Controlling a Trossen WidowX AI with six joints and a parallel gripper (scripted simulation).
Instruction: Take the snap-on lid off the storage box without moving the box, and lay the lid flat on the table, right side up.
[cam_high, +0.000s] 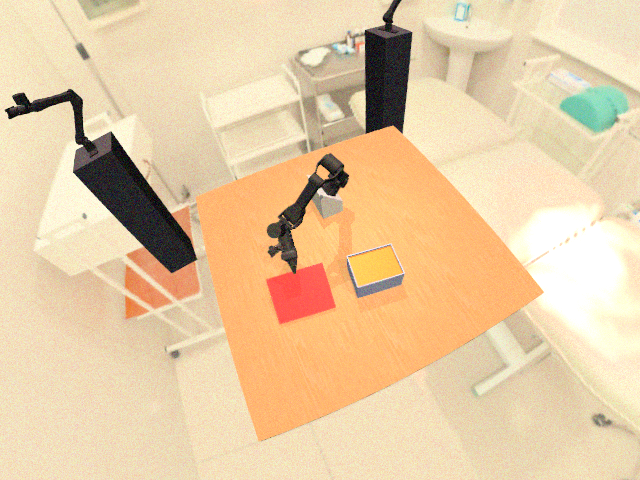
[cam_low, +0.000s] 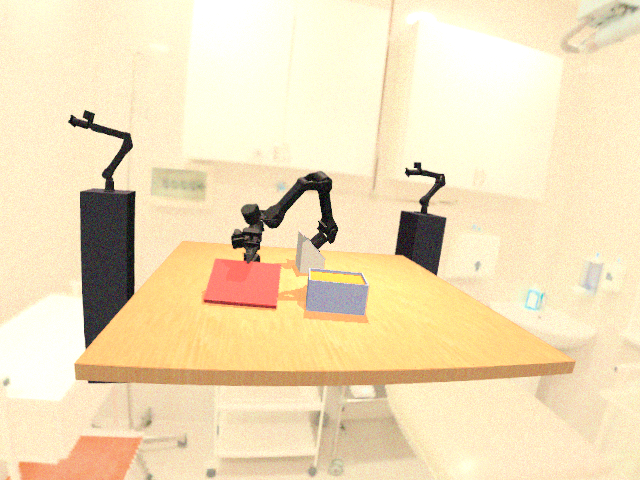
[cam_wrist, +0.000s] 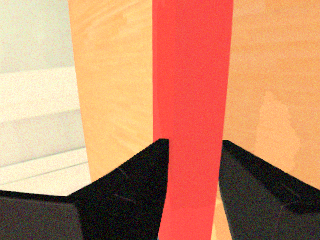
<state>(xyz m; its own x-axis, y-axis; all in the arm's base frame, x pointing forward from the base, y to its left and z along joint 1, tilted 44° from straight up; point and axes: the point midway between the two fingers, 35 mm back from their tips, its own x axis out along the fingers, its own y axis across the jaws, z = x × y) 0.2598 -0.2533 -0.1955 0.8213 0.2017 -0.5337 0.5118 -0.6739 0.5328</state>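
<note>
Red lid pinched at its far edge by the tool, low beside the opened box; release onto the table is judged next.

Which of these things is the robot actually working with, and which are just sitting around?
In the job:
red lid, pinched at its edge by the gripper
open storage box, yellow inside
table, where the lid goes

Just about:
grey wedge by the arm's base
two dark pillars
green cushion
</note>
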